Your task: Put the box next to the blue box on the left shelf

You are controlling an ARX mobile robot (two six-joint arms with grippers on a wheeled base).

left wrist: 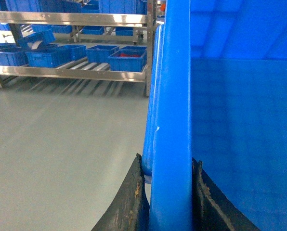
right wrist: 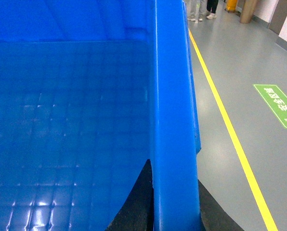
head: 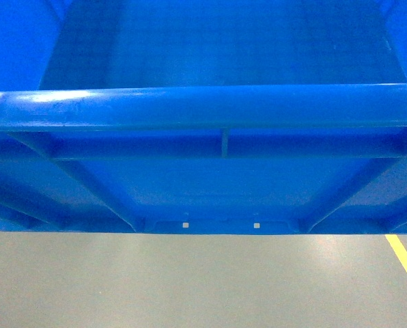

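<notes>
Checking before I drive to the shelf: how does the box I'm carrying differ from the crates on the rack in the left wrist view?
The box is held off the floor, both grippers clamped on its side rims, left and right; the crates sit on the rack's lower and upper levels. The box is empty, while one crate seems to hold something red. Both are blue open-top plastic.

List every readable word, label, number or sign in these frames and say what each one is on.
Green floor sign beside the yellow line: white Chinese characters and footprint icons, too blurred to read with confidence.
Box: no text; the two pale squares near its base are blank.
Crates on the shelf rack: no legible labels.
Nothing else carries text.
</notes>
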